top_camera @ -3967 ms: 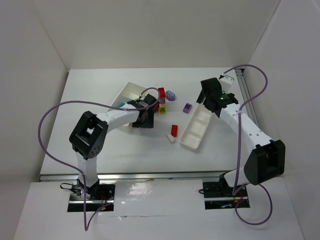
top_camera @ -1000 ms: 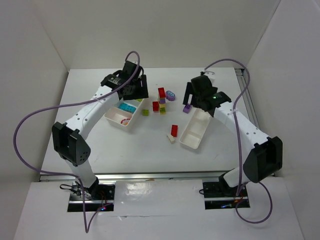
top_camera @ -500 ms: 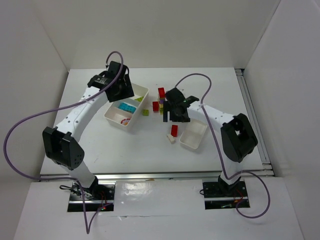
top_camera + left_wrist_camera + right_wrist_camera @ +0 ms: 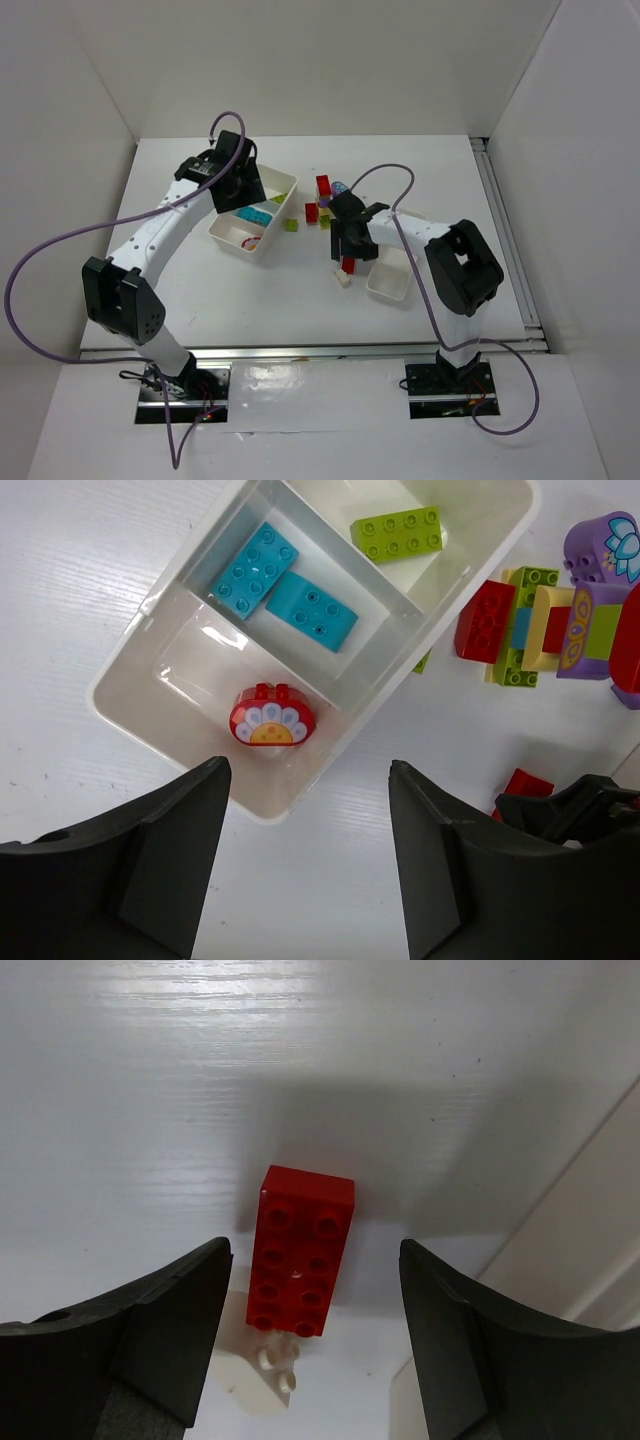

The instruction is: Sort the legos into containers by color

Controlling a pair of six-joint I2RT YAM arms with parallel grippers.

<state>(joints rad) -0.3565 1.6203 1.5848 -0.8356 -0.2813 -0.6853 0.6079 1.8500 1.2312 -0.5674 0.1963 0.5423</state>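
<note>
**Right fingers straddle a red brick; left fingers wide over the long tray**

The right gripper [image 4: 313, 1260] has its fingers apart on either side of a red eight-stud lego [image 4: 303, 1250] lying flat mid-table, with a gap on each side. A small white piece [image 4: 270, 1365] touches the lego's near end. The smaller tray [image 4: 590, 1230] runs just to its right.

The left gripper [image 4: 308, 780] is spread wide and holds nothing, above the near corner of the three-compartment tray [image 4: 160, 598], which lies toward the table's far-left. The tray's compartments hold a red flower-printed piece [image 4: 272, 715], two cyan bricks [image 4: 255, 568] and a lime green brick [image 4: 400, 533].

A loose cluster of bricks [image 4: 545, 620] lies beside the tray's right rim. Bare table [image 4: 200, 300] stretches along the near and left edges.
</note>
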